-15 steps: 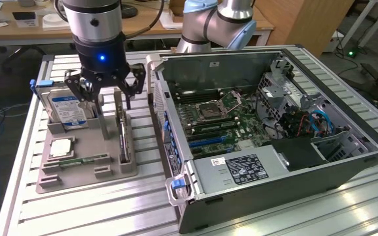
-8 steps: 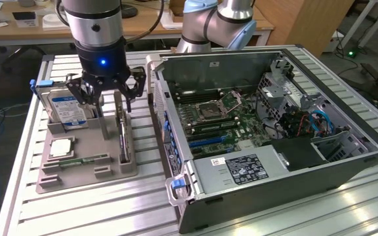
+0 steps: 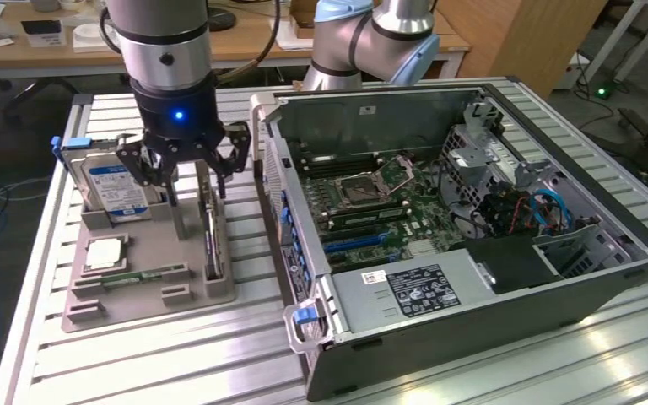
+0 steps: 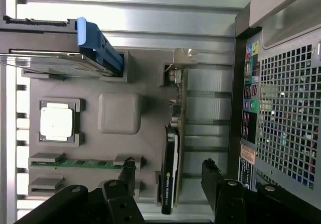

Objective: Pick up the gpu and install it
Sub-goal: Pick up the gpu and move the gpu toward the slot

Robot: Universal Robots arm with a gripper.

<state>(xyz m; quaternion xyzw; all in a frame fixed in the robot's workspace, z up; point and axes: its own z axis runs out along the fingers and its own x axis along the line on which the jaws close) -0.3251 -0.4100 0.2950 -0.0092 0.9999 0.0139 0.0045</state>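
Black gpu [image 4: 171, 153] is standing on edge between the wide-open, empty jaws of the gripper [image 3: 189, 181], so an uneven closing could be tipping it.

- We find the tray [image 3: 144, 308] on the table [image 3: 132, 363], at the exterior view's left of the computer case [image 3: 448, 337].
- The gpu [image 3: 213, 249] stands on edge in the tray, along its side nearest the case.
- The hard drive [image 3: 116, 190] stands behind the processor [image 3: 105, 253] and memory stick [image 3: 144, 276].
- The gripper [image 3: 189, 173] hangs above the gpu, a finger to each side.
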